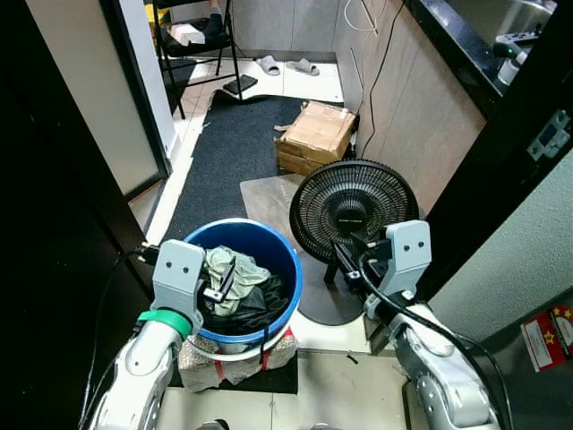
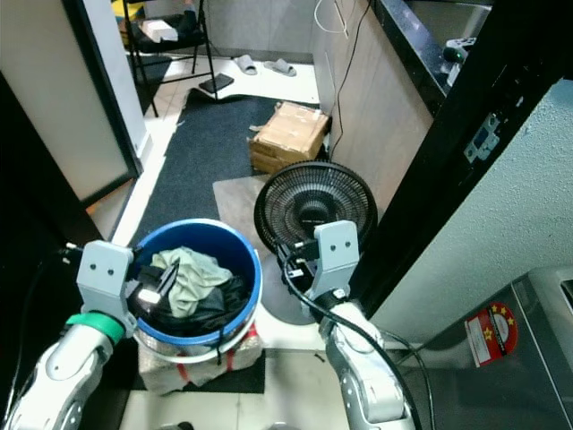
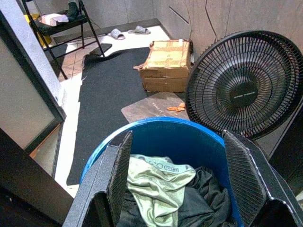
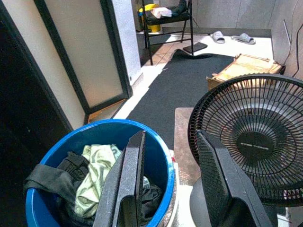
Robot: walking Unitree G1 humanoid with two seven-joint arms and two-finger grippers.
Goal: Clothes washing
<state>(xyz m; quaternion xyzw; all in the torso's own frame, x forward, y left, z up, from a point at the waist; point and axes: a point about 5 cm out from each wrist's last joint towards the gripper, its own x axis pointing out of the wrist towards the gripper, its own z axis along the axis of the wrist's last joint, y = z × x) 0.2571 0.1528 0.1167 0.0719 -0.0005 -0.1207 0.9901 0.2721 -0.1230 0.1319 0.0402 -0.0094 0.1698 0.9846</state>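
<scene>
A blue bucket (image 1: pixel 288 262) stands on a wrapped package with red tape right in front of me. Inside it lie a pale green garment (image 1: pixel 235 269) and black clothes (image 1: pixel 255 306). My left gripper (image 1: pixel 224 279) hangs open over the bucket's left side, its fingers just above the green garment (image 3: pixel 158 182) and holding nothing. My right gripper (image 1: pixel 347 251) is open too, raised to the right of the bucket and in front of the black fan (image 1: pixel 354 210). In the right wrist view the bucket (image 4: pixel 163 163) sits beside the gripper's (image 4: pixel 170 137) fingers, not between them.
The fan stands close to the bucket's right, on a round base. Beyond lie a dark mat (image 1: pixel 233 148), a cardboard box (image 1: pixel 315 134), slippers (image 1: pixel 286 65) and a folding chair (image 1: pixel 192 40). A dark door frame (image 1: pixel 63 206) bounds the left; a panelled wall (image 1: pixel 421 98) the right.
</scene>
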